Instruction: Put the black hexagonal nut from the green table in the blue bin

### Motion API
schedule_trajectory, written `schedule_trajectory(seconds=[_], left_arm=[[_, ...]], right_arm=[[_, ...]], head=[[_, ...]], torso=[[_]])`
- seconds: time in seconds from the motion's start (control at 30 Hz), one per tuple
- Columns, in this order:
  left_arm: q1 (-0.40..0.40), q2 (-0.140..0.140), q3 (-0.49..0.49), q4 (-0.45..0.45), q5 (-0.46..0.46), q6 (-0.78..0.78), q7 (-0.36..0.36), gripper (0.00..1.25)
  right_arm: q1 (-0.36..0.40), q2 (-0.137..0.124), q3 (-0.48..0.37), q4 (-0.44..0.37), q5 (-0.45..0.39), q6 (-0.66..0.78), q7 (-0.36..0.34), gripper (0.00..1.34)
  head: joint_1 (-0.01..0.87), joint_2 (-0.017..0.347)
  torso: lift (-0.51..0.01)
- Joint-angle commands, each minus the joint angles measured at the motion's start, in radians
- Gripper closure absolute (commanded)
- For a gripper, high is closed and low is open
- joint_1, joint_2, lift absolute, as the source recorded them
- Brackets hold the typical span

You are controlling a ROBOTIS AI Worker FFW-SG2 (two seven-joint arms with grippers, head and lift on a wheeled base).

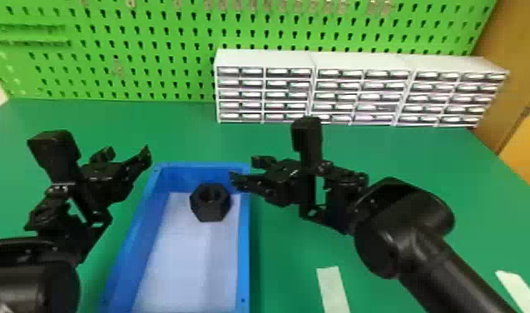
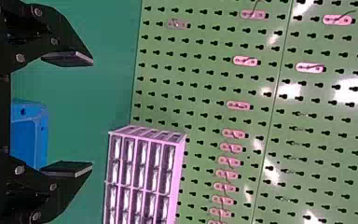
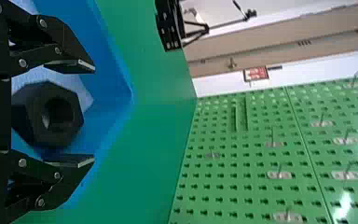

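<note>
Right wrist view, fingers (image 3: 70,45) spread wide, nut (image 3: 36,114) seemingly untouched

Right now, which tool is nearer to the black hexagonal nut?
Right. The right tool is open by the far right part of the blue bin's rim, close to the nut; the left tool is off past the bin's left side.
</note>
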Motion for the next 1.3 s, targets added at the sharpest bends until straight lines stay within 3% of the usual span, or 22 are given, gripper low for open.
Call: schedule_trajectory(seconds=[0.0,0.33,0.73,1.03,1.27], left_arm=[[0.001,-0.001,0.005,0.005,0.017,0.000,0.000,0.46],[-0.002,-0.001,0.002,0.008,0.020,0.000,0.000,0.46],[-0.016,-0.001,-0.015,0.019,0.030,0.000,0.000,0.46],[-0.025,-0.001,-0.009,0.019,0.033,0.000,0.000,0.46],[-0.039,-0.001,-0.014,0.024,0.040,0.000,0.000,0.46]], right_arm=[[0.037,0.019,-0.099,-0.005,0.040,0.007,0.000,0.56],[0.134,0.081,-0.369,-0.038,0.128,0.008,0.002,0.57],[0.232,0.156,-0.619,-0.077,0.146,0.005,0.011,0.55],[0.266,0.176,-0.751,-0.081,0.155,-0.009,0.038,0.55],[0.276,0.177,-0.791,-0.077,0.160,0.002,0.063,0.53]], head=[[0.691,0.009],[0.691,0.009],[0.691,0.009],[0.691,0.009],[0.691,0.009]], torso=[[-0.097],[-0.097],[-0.097],[-0.097],[-0.097]])
